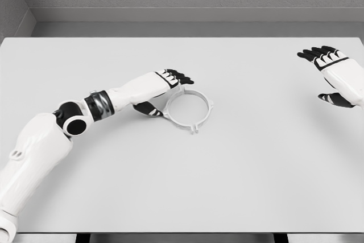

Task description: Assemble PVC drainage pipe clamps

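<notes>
A white ring-shaped pipe clamp (189, 108) is seen lying flat on the white table (239, 180), at the frame's centre, with small tabs projecting from its rim at the right and at the lower edge. Its upper left rim is overlapped by the left hand (161, 91), whose arm is extended in from the lower left corner of the frame. The black-tipped fingers (181, 75) of this hand are held together over the top of the ring, while the thumb is set below them beside the ring's left edge; whether the rim is actually pinched cannot be told. The right hand (336, 77) is shown at the right edge of the frame, well apart from the clamp, its fingers extended and relaxed, with nothing held.
</notes>
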Robot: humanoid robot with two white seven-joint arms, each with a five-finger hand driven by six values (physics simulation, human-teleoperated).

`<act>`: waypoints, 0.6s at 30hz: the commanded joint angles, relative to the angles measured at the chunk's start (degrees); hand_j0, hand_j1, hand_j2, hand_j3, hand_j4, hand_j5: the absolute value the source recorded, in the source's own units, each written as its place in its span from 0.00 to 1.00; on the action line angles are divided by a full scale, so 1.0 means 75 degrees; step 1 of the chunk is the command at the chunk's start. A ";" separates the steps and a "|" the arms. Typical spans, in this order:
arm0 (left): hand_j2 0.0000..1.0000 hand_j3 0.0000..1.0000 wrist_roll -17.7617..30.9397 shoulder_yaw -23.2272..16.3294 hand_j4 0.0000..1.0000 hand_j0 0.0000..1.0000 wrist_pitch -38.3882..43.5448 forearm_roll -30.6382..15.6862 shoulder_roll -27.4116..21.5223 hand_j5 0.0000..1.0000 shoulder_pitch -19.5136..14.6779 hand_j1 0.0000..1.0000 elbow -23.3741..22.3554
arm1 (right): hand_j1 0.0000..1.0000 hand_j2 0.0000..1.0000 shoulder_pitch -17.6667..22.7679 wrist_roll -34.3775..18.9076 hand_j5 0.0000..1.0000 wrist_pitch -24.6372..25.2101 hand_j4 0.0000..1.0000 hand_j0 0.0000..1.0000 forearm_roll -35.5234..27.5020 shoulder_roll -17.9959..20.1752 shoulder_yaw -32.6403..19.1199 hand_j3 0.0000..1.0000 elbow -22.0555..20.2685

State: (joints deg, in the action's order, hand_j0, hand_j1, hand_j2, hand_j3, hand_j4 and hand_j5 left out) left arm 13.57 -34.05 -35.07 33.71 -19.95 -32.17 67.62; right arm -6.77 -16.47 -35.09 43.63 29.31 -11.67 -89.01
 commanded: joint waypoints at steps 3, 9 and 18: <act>1.00 1.00 -0.0004 0.0005 1.00 1.00 0.0009 -0.0053 0.0023 1.00 0.0000 1.00 -0.0005 | 1.00 1.00 0.0000 0.0005 1.00 0.0012 1.00 1.00 -0.0052 0.0007 -0.0003 1.00 -0.0003; 1.00 1.00 -0.0004 0.0005 1.00 1.00 0.0009 0.0017 0.0140 1.00 0.0000 1.00 0.0007 | 1.00 1.00 0.0000 0.0005 1.00 0.0012 1.00 1.00 -0.0052 0.0007 -0.0003 1.00 -0.0003; 1.00 1.00 -0.0004 0.0029 1.00 1.00 0.0009 0.0111 0.0246 1.00 -0.0047 1.00 -0.0040 | 1.00 1.00 0.0000 0.0005 1.00 0.0012 1.00 1.00 -0.0052 0.0007 -0.0003 1.00 -0.0003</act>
State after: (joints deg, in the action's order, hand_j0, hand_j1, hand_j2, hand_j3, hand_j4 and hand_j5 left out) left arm 13.61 -33.89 -35.07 34.83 -18.18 -32.61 67.37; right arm -6.77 -16.47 -35.09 43.63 29.31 -11.67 -89.01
